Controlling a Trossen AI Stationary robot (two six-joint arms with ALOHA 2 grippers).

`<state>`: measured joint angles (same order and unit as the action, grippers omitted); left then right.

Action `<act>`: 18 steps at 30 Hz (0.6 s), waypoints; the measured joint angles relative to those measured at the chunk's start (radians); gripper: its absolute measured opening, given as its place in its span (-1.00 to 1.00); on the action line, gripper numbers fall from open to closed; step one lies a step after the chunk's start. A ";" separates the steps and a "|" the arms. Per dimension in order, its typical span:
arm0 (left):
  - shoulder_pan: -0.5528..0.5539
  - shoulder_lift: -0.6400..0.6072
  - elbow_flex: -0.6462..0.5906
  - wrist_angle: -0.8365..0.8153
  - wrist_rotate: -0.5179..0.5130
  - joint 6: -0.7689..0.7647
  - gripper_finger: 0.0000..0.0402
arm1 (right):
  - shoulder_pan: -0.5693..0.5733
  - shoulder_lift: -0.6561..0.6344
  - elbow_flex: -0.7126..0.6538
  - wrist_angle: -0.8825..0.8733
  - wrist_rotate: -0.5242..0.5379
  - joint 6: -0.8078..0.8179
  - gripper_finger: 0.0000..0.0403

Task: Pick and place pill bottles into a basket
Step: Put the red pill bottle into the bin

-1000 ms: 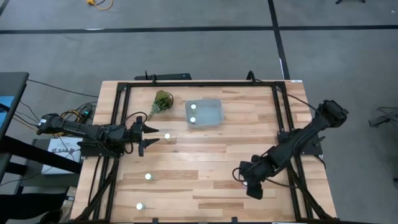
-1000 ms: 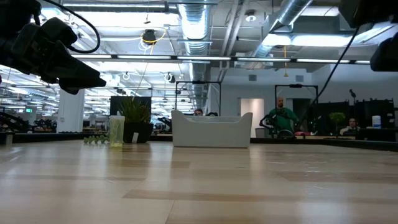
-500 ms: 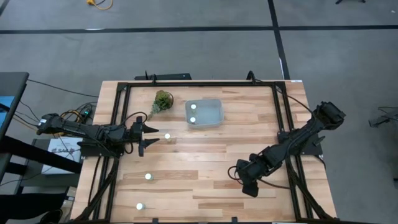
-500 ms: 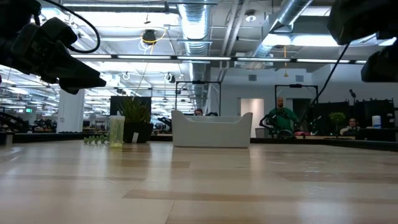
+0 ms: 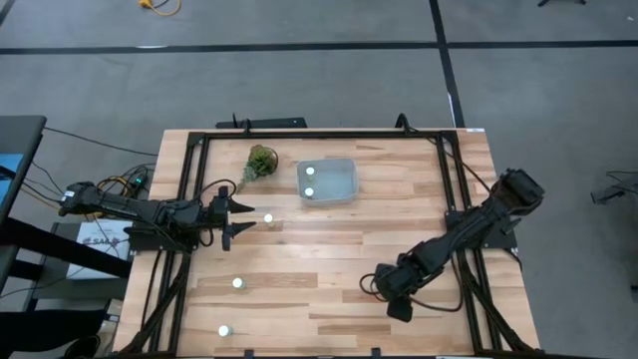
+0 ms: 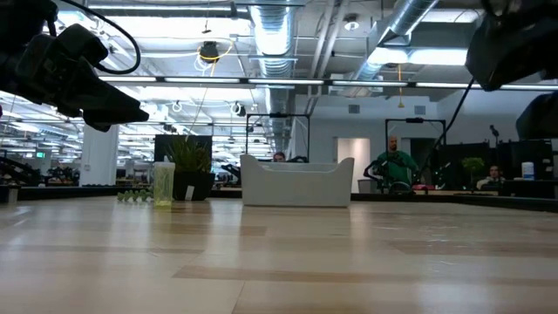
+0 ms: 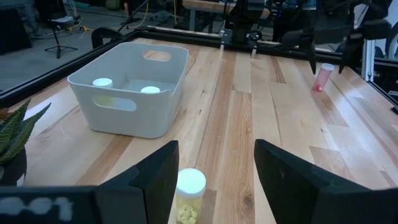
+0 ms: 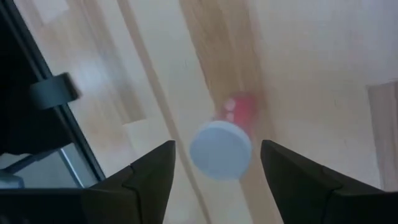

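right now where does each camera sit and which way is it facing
High view: above the table, looking straight down; both arms show, with basket between them.
Low view: at tabletop height, looking level at the basket; arm parts hang in the upper corners.
Left wrist view: on the left arm, looking past the open left hand at a yellow pill bottle and the basket.
Right wrist view: on the right arm, looking down past the open right hand at a red pill bottle.
High, low and left wrist views share the basket.

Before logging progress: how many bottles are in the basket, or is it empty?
Not empty: the basket holds two white-capped pill bottles; the left wrist view shows both too.
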<state>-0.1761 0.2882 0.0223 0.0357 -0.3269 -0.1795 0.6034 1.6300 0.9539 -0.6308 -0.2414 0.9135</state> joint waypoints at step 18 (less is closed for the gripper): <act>0.000 0.000 0.000 0.000 -0.009 0.000 -0.01 | -0.017 0.027 0.000 0.007 0.056 -0.084 -0.33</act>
<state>-0.1762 0.2882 0.0223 0.0353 -0.3355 -0.1799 0.5865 1.6573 0.9543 -0.6239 -0.1852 0.8291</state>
